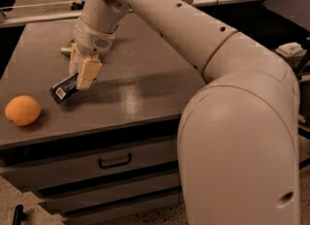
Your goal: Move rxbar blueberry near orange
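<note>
Camera view (the only one). Landmark: the orange (23,110), resting on the desk (145,88) near its front left corner.

Claw (81,80): up and to the right of the orange, near it but apart. Its fingers are pinched narrow on the upper right end of the rxbar blueberry (64,88).

Rxbar blueberry: between claw and orange, sticking out of the claw toward the lower left. Its long axis slants down and left, aimed roughly at the orange, with the white label end nearest the fruit. The low end is at or just over the desk surface; contact cannot be told. A gap of bare desk separates bar and orange.

Arm: reaches in from the right across the desk, wrist bent so the claw points down and slightly left.

Green snack bag (66,50): behind the claw, farther from the orange, mostly hidden.

Judgement: carry step, well along. The remaining travel looks short, down-left along the bar's own axis. Risk: nudging the orange, which would roll.
</note>
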You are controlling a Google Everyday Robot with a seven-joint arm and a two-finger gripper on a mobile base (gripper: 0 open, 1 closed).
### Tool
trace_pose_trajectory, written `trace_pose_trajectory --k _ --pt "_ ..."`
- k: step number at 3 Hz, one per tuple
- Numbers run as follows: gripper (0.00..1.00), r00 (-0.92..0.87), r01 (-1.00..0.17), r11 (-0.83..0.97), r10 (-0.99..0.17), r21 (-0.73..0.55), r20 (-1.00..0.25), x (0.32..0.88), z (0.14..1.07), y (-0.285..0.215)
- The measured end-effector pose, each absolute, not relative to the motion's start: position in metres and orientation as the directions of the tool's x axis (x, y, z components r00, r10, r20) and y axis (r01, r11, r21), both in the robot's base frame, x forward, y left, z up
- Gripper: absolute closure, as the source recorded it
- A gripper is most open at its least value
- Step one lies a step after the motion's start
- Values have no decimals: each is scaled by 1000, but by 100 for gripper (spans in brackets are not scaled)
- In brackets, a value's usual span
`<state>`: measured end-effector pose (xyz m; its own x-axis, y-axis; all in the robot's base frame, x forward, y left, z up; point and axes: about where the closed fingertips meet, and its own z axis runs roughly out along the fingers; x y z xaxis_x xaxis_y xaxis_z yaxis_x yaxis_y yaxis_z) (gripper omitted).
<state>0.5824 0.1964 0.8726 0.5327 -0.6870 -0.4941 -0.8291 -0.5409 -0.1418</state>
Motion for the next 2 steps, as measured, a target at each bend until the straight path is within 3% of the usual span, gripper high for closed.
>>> trace_pose_trajectory --k 1,2 --pt "100 548 -816 -563 -676 -135 -493 577 865 210" --pt "85 550 -810 -572 -668 -127 -501 577 857 221"
